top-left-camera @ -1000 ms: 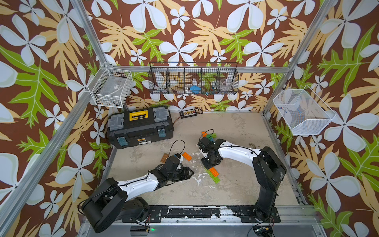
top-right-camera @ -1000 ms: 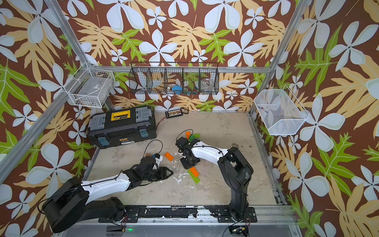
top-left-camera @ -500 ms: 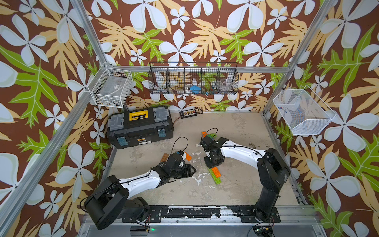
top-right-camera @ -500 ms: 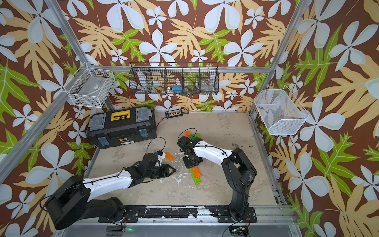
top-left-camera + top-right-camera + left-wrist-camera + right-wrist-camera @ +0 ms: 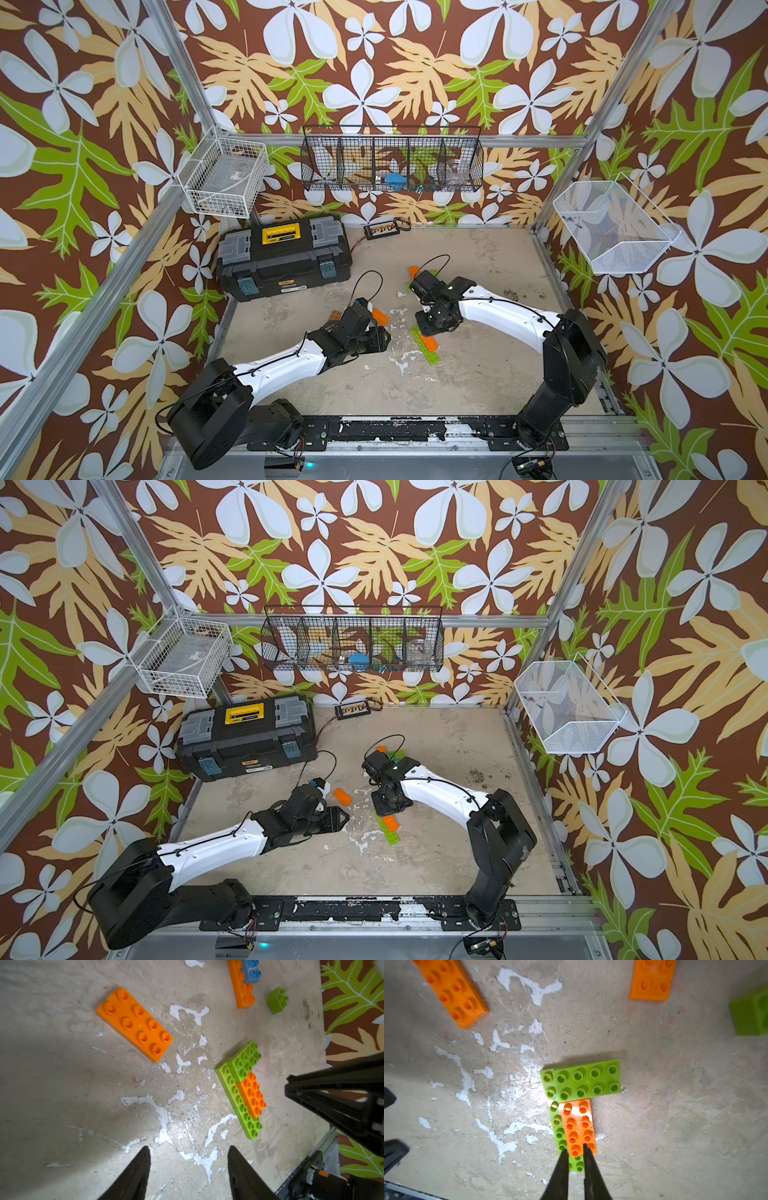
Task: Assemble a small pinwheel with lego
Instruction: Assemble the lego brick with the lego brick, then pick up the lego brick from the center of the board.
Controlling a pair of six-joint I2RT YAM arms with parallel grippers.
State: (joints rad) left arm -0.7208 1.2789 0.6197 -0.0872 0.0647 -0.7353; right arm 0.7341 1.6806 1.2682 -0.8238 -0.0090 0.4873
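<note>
Partial pinwheel mid-table, neither arm holding anything.

stack of studded plastic lego bricks (image 5: 428, 345) lies flat on the worn beige table (image 5: 675, 1105): lime-green base strip (image 5: 558, 1128), lime-green 2x4 brick (image 5: 586, 1081) across its end, orange 2x4 brick (image 5: 578, 1124) along it, giving an L shape. right gripper (image 5: 575, 1148) hangs over one end of that orange brick, jaws a narrow slit apart and empty, probably just done seating or releasing the lime-green 2x4 brick. left gripper (image 5: 189, 1147) has its jaws wide apart and empty, low over bare table. The loose orange 2x4 brick (image 5: 135, 1023) ahead of it is likely the next blade.
</note>
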